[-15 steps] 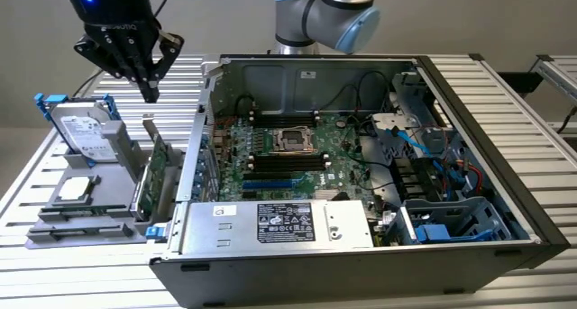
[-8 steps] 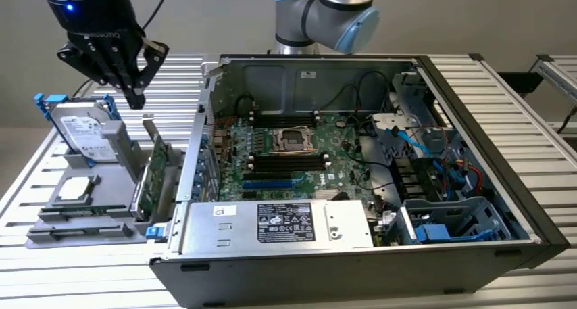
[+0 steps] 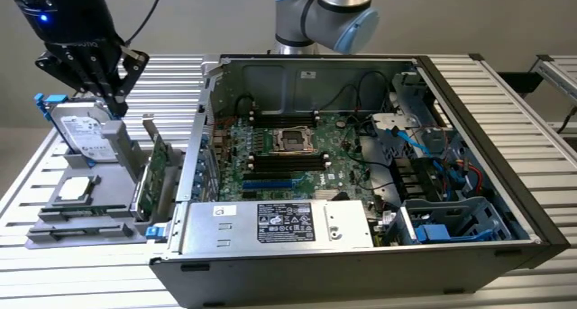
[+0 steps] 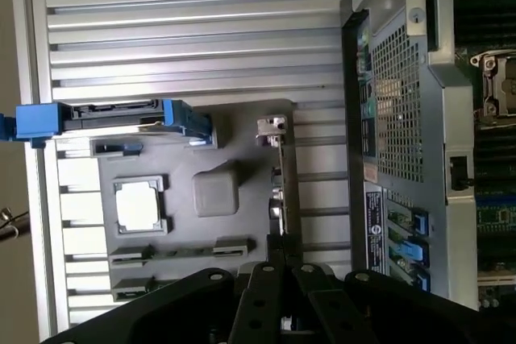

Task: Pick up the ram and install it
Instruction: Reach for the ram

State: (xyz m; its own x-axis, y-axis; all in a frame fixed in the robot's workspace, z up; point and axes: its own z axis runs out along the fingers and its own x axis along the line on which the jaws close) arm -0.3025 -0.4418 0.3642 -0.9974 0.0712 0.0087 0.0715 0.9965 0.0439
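Black gripper, jaws pressed together on nothing, hangs above the grey holder beside the upright hard drive. One front slot holds the ram, toward the exterior view's left of the open computer case.

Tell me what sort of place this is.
Most likely a robotics lab or test cell for computer assembly. An open computer case sits on a slatted metal table. A grey tray beside it holds a hard drive and other parts, and a robot arm stands behind the case.
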